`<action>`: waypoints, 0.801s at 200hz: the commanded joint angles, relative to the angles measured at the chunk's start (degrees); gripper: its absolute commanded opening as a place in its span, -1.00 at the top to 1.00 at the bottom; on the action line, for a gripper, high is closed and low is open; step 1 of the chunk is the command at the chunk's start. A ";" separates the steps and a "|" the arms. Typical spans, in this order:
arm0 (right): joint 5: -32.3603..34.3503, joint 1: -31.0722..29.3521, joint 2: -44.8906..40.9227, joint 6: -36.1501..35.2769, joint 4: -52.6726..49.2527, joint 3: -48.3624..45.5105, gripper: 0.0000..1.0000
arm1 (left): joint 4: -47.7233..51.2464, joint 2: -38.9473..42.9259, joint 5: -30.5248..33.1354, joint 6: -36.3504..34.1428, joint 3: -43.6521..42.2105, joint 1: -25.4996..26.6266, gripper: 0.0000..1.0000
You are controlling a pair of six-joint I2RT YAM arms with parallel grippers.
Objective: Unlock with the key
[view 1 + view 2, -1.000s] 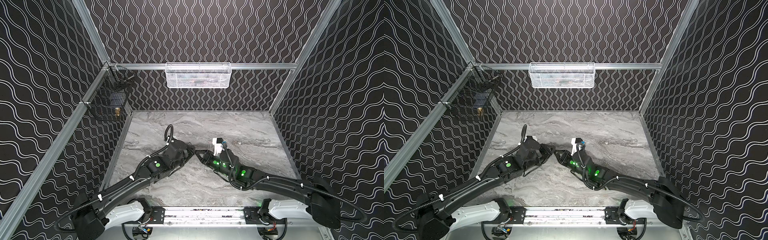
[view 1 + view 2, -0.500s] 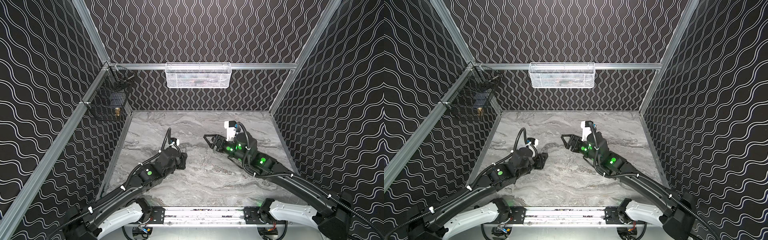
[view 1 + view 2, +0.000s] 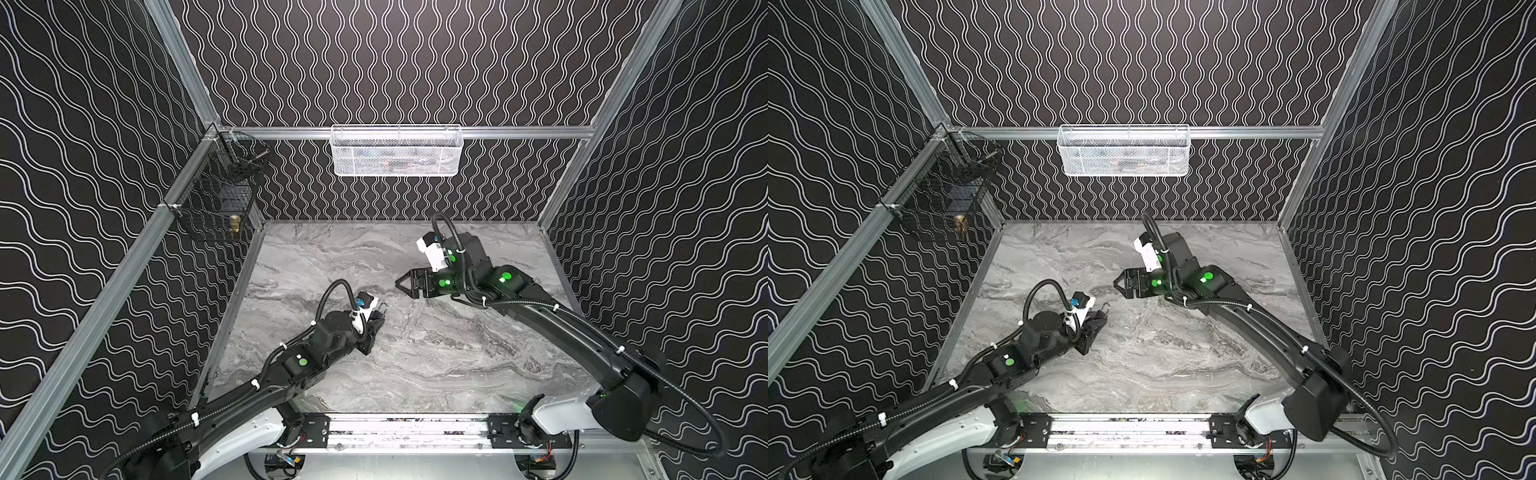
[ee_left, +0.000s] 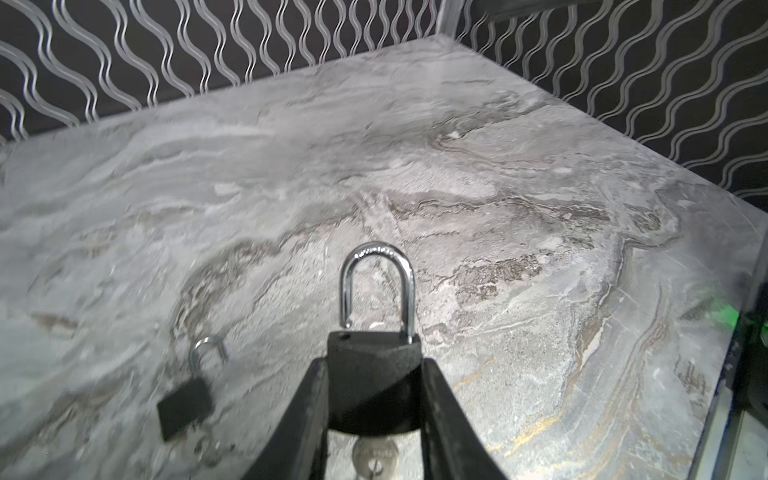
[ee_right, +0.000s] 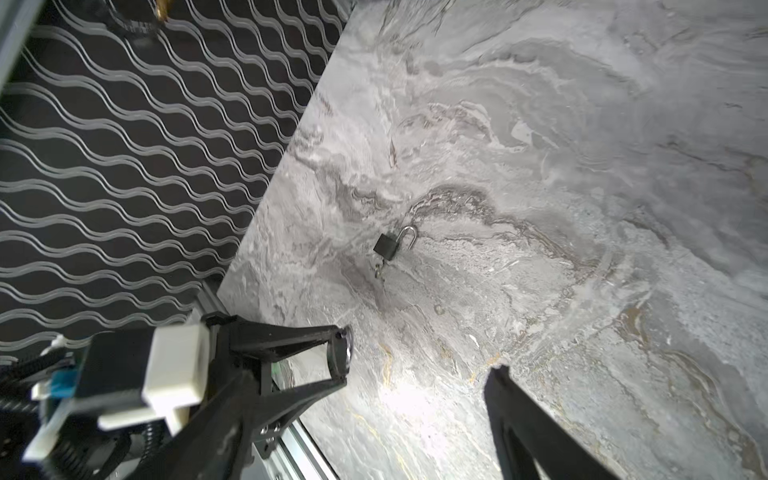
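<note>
A black padlock (image 4: 374, 386) is clamped by its body between the fingers of my left gripper (image 4: 374, 365). Its silver shackle (image 4: 376, 286) is popped open, one leg free of the body. A silver key (image 4: 374, 455) sticks out of the lock's underside. In both top views the left gripper (image 3: 376, 318) (image 3: 1098, 318) hovers left of centre, with the shackle (image 3: 383, 308) poking past it. My right gripper (image 3: 400, 282) (image 3: 1117, 283) (image 5: 374, 415) stands open and empty to the right, apart from the lock. A second black padlock (image 5: 388, 245) (image 4: 185, 405), its shackle open too, lies on the table.
A white mesh basket (image 3: 395, 151) hangs on the back wall. A black wire basket (image 3: 216, 203) with a brass piece (image 3: 235, 224) inside hangs on the left wall. An aluminium rail (image 3: 407, 428) runs along the marble table's (image 3: 436, 353) front edge.
The two grippers met at the table's centre a second ago. The right gripper has since opened and moved up and toward the back wall. The left has moved down with the padlock.
</note>
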State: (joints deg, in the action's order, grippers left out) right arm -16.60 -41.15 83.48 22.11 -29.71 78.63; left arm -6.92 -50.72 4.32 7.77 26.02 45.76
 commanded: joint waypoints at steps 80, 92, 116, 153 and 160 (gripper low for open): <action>-4.02 -0.37 11.44 -5.67 -7.88 8.36 -0.76 | -7.32 0.94 -0.07 -4.61 -0.29 -0.06 1.00; -3.27 -0.51 12.25 -6.06 -8.48 8.86 -0.76 | -7.12 1.03 -0.07 -4.65 -0.27 -0.04 1.00; -2.41 -0.68 13.49 -6.60 -9.30 9.40 -0.76 | -7.92 1.34 0.36 -4.52 -0.87 -0.10 1.00; -0.13 -1.24 15.03 -7.78 -11.38 10.10 -0.75 | -7.58 2.18 1.17 -4.77 -1.10 -0.06 1.00; 0.43 -1.23 15.34 -7.87 -11.75 10.36 -0.75 | -7.67 2.33 1.18 -4.83 -1.19 -0.01 1.00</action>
State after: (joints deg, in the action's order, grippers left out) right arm -18.41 -42.24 98.00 15.92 -38.81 87.92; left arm -11.53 -48.99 4.71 4.29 25.08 45.76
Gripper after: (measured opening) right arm 0.876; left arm 0.330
